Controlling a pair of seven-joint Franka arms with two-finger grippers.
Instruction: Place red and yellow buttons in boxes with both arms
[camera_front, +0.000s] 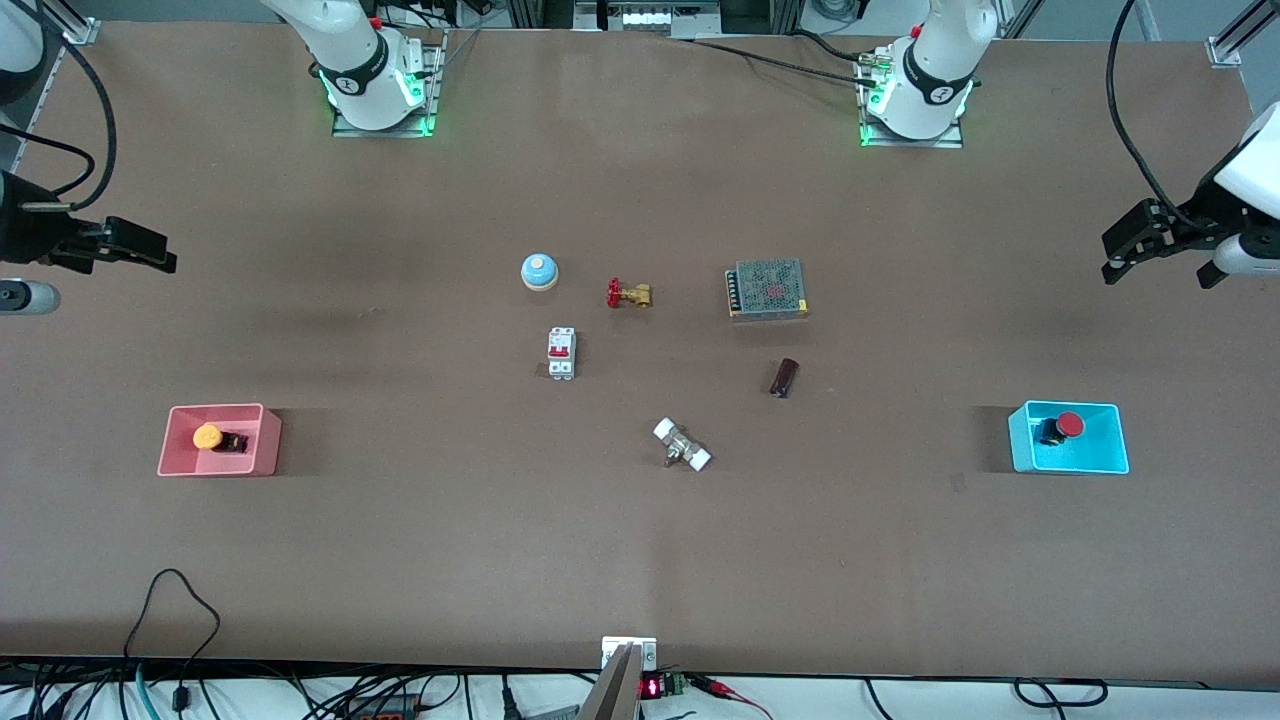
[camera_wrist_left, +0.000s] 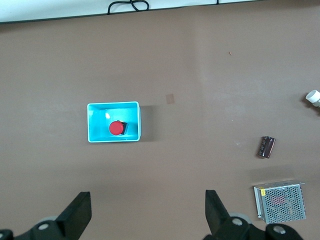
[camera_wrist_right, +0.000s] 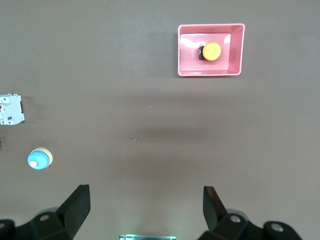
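Lying inside the pink-red rectangular plastic tub (camera_front: 219, 441) toward the right arm's end of the brown counter (camera_front: 450, 540), the orange-yellow mushroom-capped push-button (camera_front: 208, 436) rests on its side on its short black body. The red mushroom-capped push-button (camera_front: 1070, 425) sits in the bright cyan rectangular plastic tub (camera_front: 1068, 438) toward the left arm's end. Well apart from both tubs, a blue dome bell (camera_front: 539, 271) stands mid-counter, with a red-handled brass valve (camera_front: 628, 294) beside it. The black right gripper (camera_wrist_right: 145, 207) hangs over the counter's end, fingers (camera_wrist_right: 77, 205) spread wide and holding nothing. The black left gripper (camera_wrist_left: 147, 210) hangs likewise, fingers (camera_wrist_left: 215, 207) wide apart, empty.
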